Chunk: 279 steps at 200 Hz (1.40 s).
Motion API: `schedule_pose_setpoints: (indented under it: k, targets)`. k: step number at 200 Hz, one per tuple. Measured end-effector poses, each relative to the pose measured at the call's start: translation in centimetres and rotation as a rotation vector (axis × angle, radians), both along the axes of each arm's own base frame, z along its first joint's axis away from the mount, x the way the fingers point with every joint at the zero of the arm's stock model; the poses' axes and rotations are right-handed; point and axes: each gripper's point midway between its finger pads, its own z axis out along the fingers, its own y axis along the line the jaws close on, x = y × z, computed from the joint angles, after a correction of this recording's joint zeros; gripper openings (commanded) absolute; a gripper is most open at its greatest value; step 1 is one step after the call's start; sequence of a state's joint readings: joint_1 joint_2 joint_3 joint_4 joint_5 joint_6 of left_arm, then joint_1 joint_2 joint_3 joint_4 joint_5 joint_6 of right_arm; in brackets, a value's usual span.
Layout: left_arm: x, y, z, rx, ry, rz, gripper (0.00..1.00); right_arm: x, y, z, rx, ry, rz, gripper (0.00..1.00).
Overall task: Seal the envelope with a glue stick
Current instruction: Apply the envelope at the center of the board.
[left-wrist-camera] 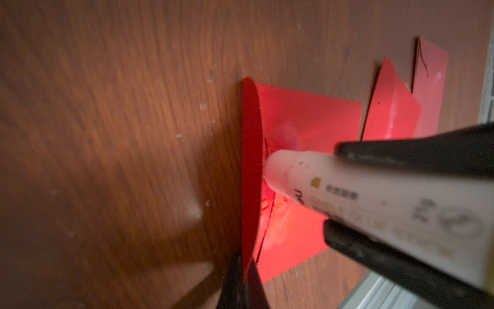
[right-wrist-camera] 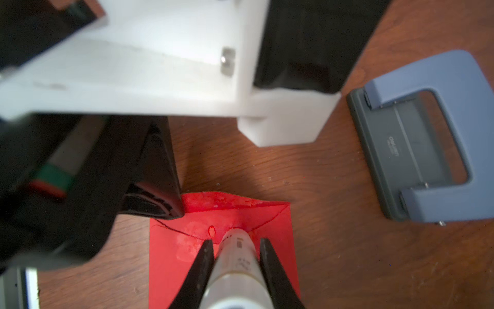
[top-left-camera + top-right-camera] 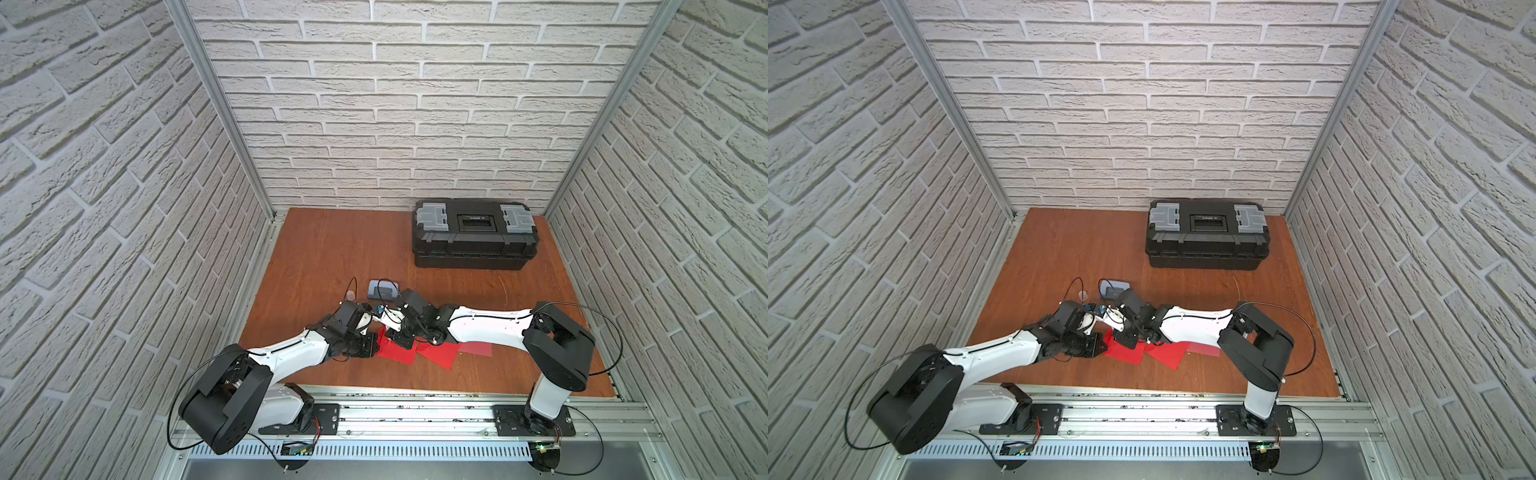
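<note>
— Where's the glue stick [image 2: 238, 256]?
— Clamped in the right fingers [image 2: 272, 270], tip pressed on the red envelope [image 2: 171, 267] lying on the counter [image 2: 347, 254], just under its raised flap [image 2: 227, 206].
— The left fingers [image 2: 157, 198]?
— Pinched shut on that flap's edge. A blue-grey hole punch [image 2: 417, 139] sits nearby.

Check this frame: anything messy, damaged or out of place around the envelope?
Yes. The red envelope carries whitish glue smears and scuffed patches near its lifted flap, spread wider than the glue stick tip. Two further red envelopes lie askew, overlapping, beside it. White specks dot the table.
</note>
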State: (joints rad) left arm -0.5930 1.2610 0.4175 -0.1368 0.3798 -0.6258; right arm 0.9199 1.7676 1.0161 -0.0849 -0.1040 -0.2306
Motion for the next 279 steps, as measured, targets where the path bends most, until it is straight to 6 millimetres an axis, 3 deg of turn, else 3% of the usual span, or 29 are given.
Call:
schedule_pose_setpoints:
  k: [95, 164, 188, 215, 256, 279]
  targets:
    - [-0.5, 0.1, -0.1, -0.005, 0.031, -0.008, 0.0, -3.0, 0.4, -0.2, 0.039, 0.069, 0.257, 0.03]
    - [-0.4, -0.1, -0.2, -0.017, 0.033, -0.011, 0.0, 0.6, -0.5, -0.1, -0.055, -0.097, 0.11, 0.03]
    - [-0.3, -0.2, -0.2, -0.023, 0.037, -0.012, 0.0, 0.9, -0.7, -0.1, -0.063, -0.108, 0.104, 0.03]
    - [-0.4, -0.2, -0.2, -0.023, 0.04, -0.013, 0.0, -0.4, -0.4, -0.1, -0.034, -0.061, 0.192, 0.03]
    - [-0.5, -0.4, -0.2, -0.031, 0.053, -0.019, 0.0, -4.4, -0.2, -0.3, -0.006, 0.117, 0.382, 0.03]
    - [-0.6, -0.5, -0.2, -0.034, 0.056, -0.022, 0.0, -4.7, -0.1, -0.4, -0.002, 0.13, 0.392, 0.03]
